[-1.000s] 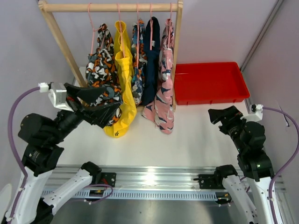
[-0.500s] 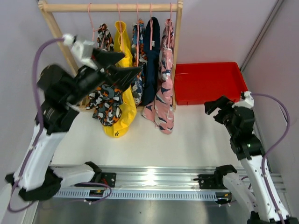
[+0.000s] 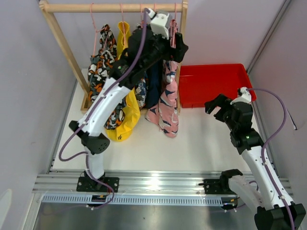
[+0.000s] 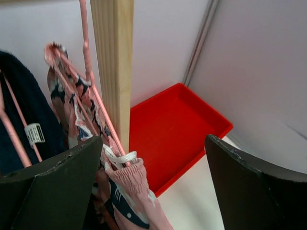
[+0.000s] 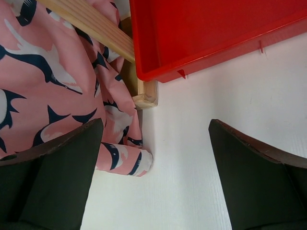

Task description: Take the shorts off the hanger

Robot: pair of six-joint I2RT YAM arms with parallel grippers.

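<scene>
White tabletop (image 3: 201, 136) underlies the rack (image 3: 110, 7) where the left gripper (image 4: 152, 167) (jaws wide) hovers by the pink shorts (image 3: 168, 103); right gripper (image 5: 156, 158) gapes too.

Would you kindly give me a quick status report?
Left gripper open, beside hanging pink patterned fabric shorts. Right gripper open, empty. Wooden rack post close by.

Pale lilac walls (image 3: 29, 72) on three sides. White tabletop (image 3: 192, 139) below, evenly lit, metal rail (image 3: 153, 182) along its near edge.
</scene>
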